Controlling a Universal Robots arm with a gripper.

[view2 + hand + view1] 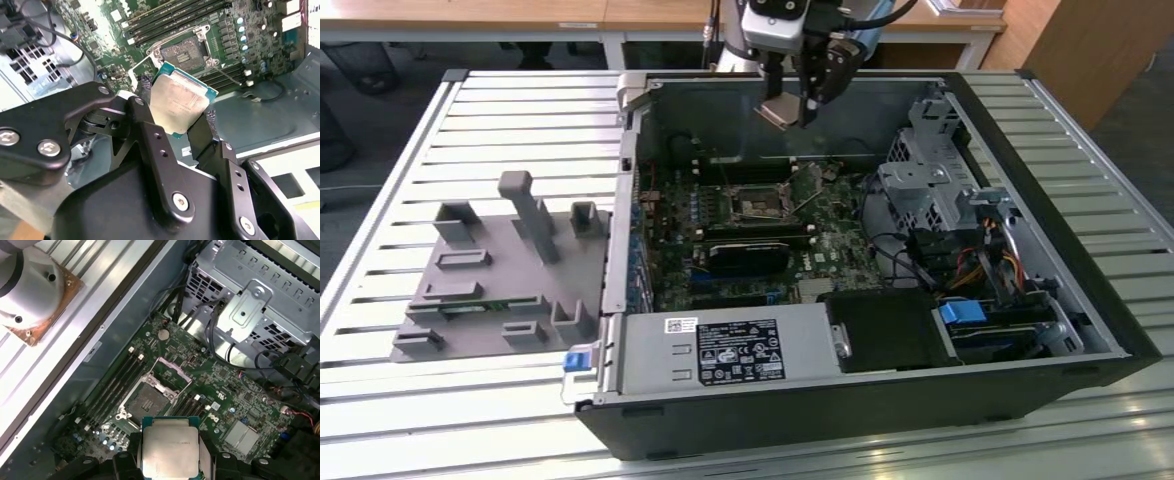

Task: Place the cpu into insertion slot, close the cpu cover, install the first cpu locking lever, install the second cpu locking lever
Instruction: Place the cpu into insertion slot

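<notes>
A grey table (400, 150) made of metal slats fills the room's middle, and wooden desks stand behind it. On the table lies an open black computer case (854, 420). At the exterior view's left, just beside the case, sits a grey holder (494, 280) with little posts and pockets.

The gripper (795, 108) hangs over the far end of the case, up above the green board (841, 255). It is closed on the cpu (781, 112). In the second wrist view you can see the two black fingers (150, 145) pinch the cpu (179, 105) from two sides. The shiny grey top of the cpu faces the camera, and a thin green edge runs round it. The cpu is up in the air and is tilted. It does not touch the board.

The slot (758, 203) is on the board, lower than the cpu and apart from it. In the first wrist view the slot (146, 402) is a dark square with a silver rim, and nothing lies in it. The cover (176, 374) stands open at one side of the slot. Long thin black memory slots (117, 382) run beside it.

A silver metal cage (250, 305) with many small holes sits near the board, with black wires around it. A grey box (727, 350) with a white label sits at the near end of the case.
</notes>
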